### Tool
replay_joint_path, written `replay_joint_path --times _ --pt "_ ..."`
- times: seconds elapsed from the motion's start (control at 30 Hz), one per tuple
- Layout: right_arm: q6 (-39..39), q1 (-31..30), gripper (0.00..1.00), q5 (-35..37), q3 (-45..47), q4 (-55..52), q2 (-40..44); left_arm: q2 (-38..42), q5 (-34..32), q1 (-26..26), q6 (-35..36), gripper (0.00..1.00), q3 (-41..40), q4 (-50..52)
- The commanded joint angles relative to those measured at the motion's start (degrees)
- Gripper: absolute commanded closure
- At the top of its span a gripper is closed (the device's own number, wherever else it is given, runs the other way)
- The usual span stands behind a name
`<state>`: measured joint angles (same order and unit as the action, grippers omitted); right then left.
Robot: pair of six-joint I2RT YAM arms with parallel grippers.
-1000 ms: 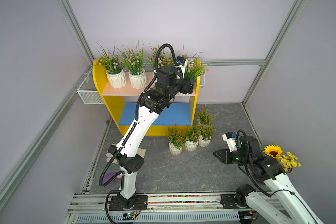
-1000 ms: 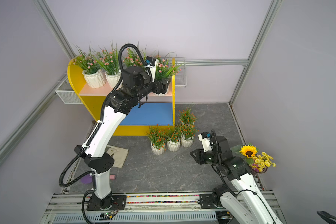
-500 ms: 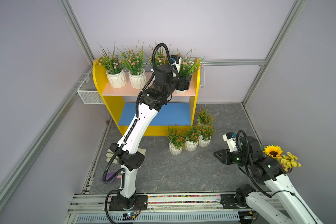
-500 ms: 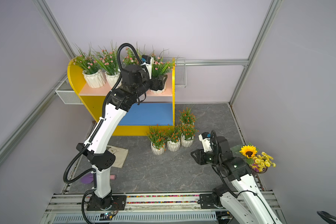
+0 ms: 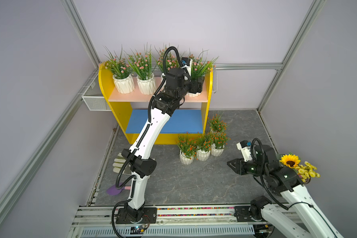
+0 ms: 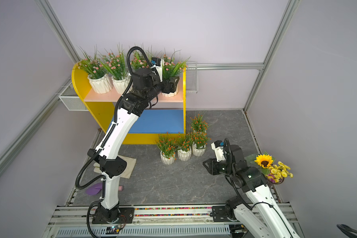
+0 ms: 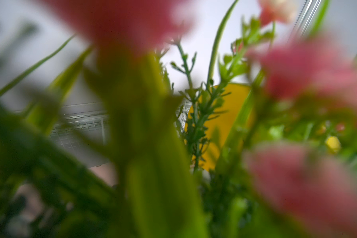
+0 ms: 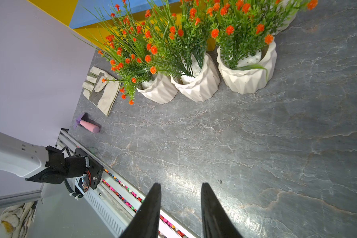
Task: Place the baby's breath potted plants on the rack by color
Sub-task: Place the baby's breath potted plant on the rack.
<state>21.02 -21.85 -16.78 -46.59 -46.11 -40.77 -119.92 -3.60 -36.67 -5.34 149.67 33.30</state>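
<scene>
Presently I am judging the step in hand to be the release of the fourth pink pot (image 5: 193,94), which is sitting at the 3 o'clock end of the pink upper board (image 5: 132,98) of the rack (image 5: 103,82), itself standing at 12 o'clock of the slate-patterned floor (image 5: 183,185). My left gripper (image 5: 196,86) is clamping this pot high on its body with the jaws set wide. The base is appearing to rest on the board, though my fingers are hiding part of the contact. Blurred pink blossoms and green blades are crowding the left wrist view. Three other pink pots (image 5: 124,86) are lining the board toward 9 o'clock.

My right gripper (image 8: 180,186) is hovering at 4 o'clock, fingers apart and holding nothing, facing the orange-red pots (image 8: 196,82) grouped beside the rack's 5 o'clock corner. The blue lower board (image 5: 179,121) is lying bare.

The next move is calling for parting the left jaws and backing toward 6 o'clock without dragging sprigs. After that comes lifting an orange-red pot.

The pots are looking matte, white and hard, with folded facets tapering toward the base, so I am expecting a firm grip across opposite ridges. The sprigs are looking thin, springy and plastic. Both boards are looking smooth and flat.
</scene>
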Motion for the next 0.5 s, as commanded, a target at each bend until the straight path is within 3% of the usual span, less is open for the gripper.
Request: replay_joint_path --times 0.0,0.13,0.23,0.47 --pt "0.3 0.1 0.64 0.4 0.3 -0.6 -0.1 -1.4 -0.4 0.5 -0.6 0.69 1.7 -1.2" --pt "0.3 0.2 0.64 0.5 0.4 -0.4 -0.3 -1.3 -0.1 0.5 -0.5 0.44 1.7 -1.4" --pt "0.3 0.1 0.64 0.6 0.4 -0.3 -0.4 -0.9 0.2 0.5 -0.4 0.3 1.7 -1.4" --pt "0.3 0.1 0.6 0.7 0.4 -0.2 -0.2 0.0 0.1 0.5 0.0 0.13 1.8 -0.9"
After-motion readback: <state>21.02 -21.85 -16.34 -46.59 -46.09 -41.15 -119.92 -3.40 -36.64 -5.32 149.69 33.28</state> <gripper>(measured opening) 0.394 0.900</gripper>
